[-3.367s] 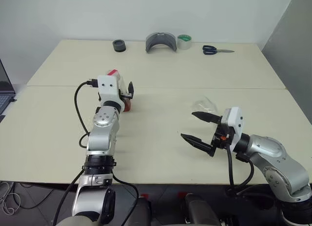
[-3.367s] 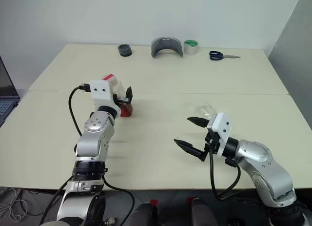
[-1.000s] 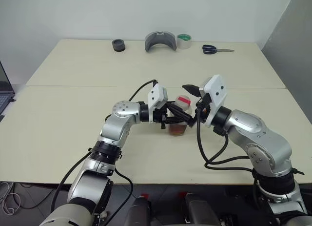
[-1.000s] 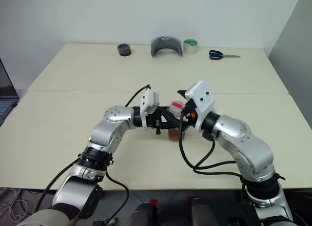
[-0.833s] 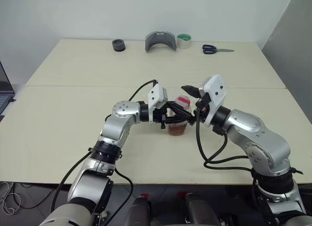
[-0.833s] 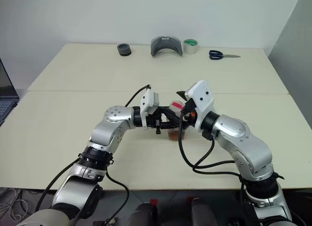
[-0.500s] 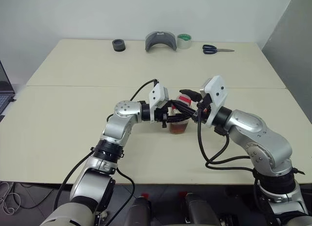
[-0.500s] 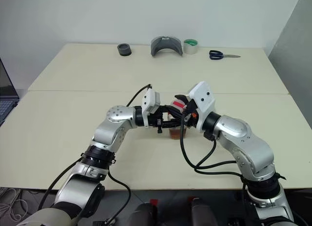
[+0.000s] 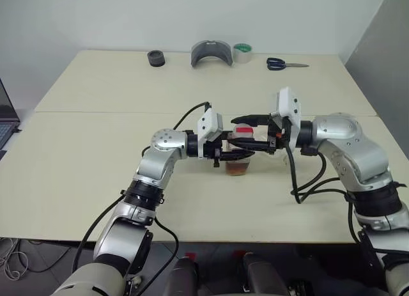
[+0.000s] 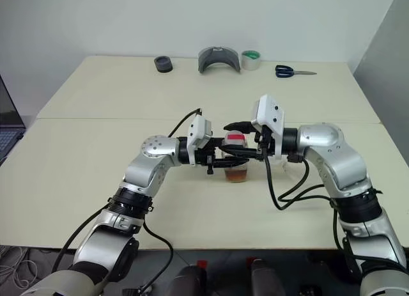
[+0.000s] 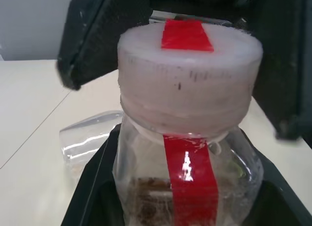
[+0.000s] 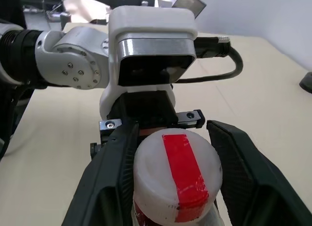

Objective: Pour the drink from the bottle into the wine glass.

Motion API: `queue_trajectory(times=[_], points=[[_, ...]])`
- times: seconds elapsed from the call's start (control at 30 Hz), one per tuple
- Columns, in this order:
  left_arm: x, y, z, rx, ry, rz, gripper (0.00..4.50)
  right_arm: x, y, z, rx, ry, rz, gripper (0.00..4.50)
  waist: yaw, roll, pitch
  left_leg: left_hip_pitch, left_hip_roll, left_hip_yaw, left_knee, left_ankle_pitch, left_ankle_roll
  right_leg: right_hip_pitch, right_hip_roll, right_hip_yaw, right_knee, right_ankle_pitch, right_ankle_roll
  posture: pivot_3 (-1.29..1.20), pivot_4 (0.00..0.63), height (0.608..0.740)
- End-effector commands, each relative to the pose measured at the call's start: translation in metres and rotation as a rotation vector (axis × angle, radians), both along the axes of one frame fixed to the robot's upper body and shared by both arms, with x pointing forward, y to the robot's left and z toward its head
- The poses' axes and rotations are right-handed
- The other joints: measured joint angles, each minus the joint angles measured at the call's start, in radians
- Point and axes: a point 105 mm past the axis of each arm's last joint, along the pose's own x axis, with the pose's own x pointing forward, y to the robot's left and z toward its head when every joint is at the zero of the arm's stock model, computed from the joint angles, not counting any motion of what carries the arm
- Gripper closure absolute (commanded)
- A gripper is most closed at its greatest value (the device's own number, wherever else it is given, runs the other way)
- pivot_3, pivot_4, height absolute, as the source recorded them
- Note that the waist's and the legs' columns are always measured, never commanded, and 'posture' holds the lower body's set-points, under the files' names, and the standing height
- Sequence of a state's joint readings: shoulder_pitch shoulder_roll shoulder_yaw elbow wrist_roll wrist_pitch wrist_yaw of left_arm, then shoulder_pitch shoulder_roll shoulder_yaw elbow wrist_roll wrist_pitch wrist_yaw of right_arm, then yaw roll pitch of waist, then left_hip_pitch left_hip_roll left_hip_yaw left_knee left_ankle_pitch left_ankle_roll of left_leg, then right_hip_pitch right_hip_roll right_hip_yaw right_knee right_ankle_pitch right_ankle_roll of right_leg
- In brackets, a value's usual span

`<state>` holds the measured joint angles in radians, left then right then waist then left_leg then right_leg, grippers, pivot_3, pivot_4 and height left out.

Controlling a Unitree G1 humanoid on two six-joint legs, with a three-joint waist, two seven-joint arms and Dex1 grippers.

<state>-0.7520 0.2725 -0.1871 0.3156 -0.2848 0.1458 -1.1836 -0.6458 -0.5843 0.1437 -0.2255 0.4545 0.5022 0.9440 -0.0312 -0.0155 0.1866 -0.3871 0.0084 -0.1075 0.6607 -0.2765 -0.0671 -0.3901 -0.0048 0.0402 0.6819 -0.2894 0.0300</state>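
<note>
Left end effector [image 9: 238, 156] clamped on the bottle, level; right end effector [image 9: 246, 130] straddling, fingers apart.

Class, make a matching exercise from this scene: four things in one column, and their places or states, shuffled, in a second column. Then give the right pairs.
Things:
1. bottle
2. right gripper
3. scissors
4. wine glass

Places or states:
A. far edge of the table
B. lying on its side
C. held around its body by the left gripper
D. fingers on either side of the cap

Pairs: 1-C, 2-D, 3-A, 4-B

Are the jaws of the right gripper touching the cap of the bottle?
Cannot tell. In the right wrist view the right gripper straddles the cap: one jaw looks against it, the other shows a gap.
</note>
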Motion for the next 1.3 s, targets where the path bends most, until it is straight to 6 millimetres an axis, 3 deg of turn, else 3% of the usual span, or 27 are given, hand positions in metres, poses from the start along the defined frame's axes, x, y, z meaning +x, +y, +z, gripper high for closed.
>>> queue_trajectory(times=[0.03,0.07,0.13,0.23,0.3,0.43,0.7,0.8,0.97,1.13,1.3], points=[[0.003,0.0,0.021,-0.063,-0.06,0.02,2.58,-0.009,-0.015,0.027,0.114,-0.062,-0.118,0.6,0.001,0.0,0.0,0.0,0.0,0.0,0.0,0.0,0.0,0.0,0.0,0.0,0.0,0.0,0.0,0.0,0.15,0.74],[0.003,0.0,0.021,-0.062,-0.06,0.022,2.58,-0.017,-0.015,0.029,0.135,-0.061,-0.131,0.26,0.003,0.0,0.0,0.0,0.0,0.0,0.0,0.0,0.0,0.0,0.0,0.0,0.0,0.0,0.0,0.0,0.15,0.74],[0.004,0.0,0.019,-0.058,-0.062,0.027,2.58,-0.033,-0.012,0.025,0.145,-0.055,-0.137,0.24,0.003,0.0,0.0,-0.001,0.0,-0.001,0.0,0.0,0.0,0.0,0.0,0.0,0.0,0.0,0.0,0.0,0.15,0.74],[0.006,-0.001,0.02,-0.063,-0.062,0.034,2.58,-0.039,-0.005,0.015,0.174,-0.045,-0.257,0.24,0.0,0.0,0.0,-0.001,0.0,-0.001,0.0,0.0,0.0,0.0,0.001,-0.001,0.0,0.0,0.0,0.0,0.15,0.74],[0.007,-0.003,0.021,-0.071,-0.06,0.037,2.58,-0.031,-0.003,0.013,0.212,-0.054,-0.383,0.24,-0.003,0.0,0.0,0.0,0.0,0.0,0.0,0.0,0.0,0.0,0.001,0.0,0.001,0.0,0.0,0.0,0.15,0.74],[0.008,-0.006,0.022,-0.076,-0.055,0.026,2.58,-0.025,0.009,0.015,0.302,-0.045,-0.46,0.24,-0.003,0.0,0.0,0.002,0.001,0.0,0.0,0.0,0.0,0.0,0.003,0.001,0.002,0.0,0.0,0.0,0.15,0.74],[0.009,-0.005,0.023,-0.074,-0.059,0.024,2.58,-0.01,0.01,0.016,0.34,-0.069,-0.552,0.24,-0.001,0.0,0.0,0.001,0.0,0.0,0.0,0.0,0.0,0.0,0.002,0.001,0.001,0.0,0.0,0.0,0.15,0.74],[0.01,-0.004,0.023,-0.072,-0.061,0.029,2.58,-0.008,0.01,0.017,0.35,-0.075,-0.561,0.84,-0.001,0.0,0.0,0.001,0.001,0.0,0.0,0.0,0.0,0.0,0.002,0.0,0.001,0.0,0.0,0.0,0.15,0.74],[0.011,-0.003,0.023,-0.072,-0.058,0.037,2.58,-0.01,0.015,0.012,0.343,-0.072,-0.544,2.56,-0.002,0.0,0.0,0.001,0.001,0.0,0.0,0.0,0.0,0.0,0.002,0.0,0.001,0.0,0.0,0.0,0.15,0.74],[0.011,-0.002,0.023,-0.069,-0.046,0.031,2.58,-0.014,0.026,0.006,0.294,-0.06,-0.406,2.62,-0.002,0.0,0.0,0.001,0.0,0.0,0.0,0.0,0.0,0.0,0.002,0.0,0.001,0.0,0.0,0.0,0.15,0.74],[0.005,-0.004,0.022,-0.036,-0.051,-0.025,2.58,-0.015,0.031,-0.009,0.108,0.092,0.027,2.62,-0.004,0.001,0.001,0.002,0.0,0.001,0.0,0.0,0.0,0.001,0.003,0.001,0.001,0.0,0.0,0.0,0.15,0.74]])
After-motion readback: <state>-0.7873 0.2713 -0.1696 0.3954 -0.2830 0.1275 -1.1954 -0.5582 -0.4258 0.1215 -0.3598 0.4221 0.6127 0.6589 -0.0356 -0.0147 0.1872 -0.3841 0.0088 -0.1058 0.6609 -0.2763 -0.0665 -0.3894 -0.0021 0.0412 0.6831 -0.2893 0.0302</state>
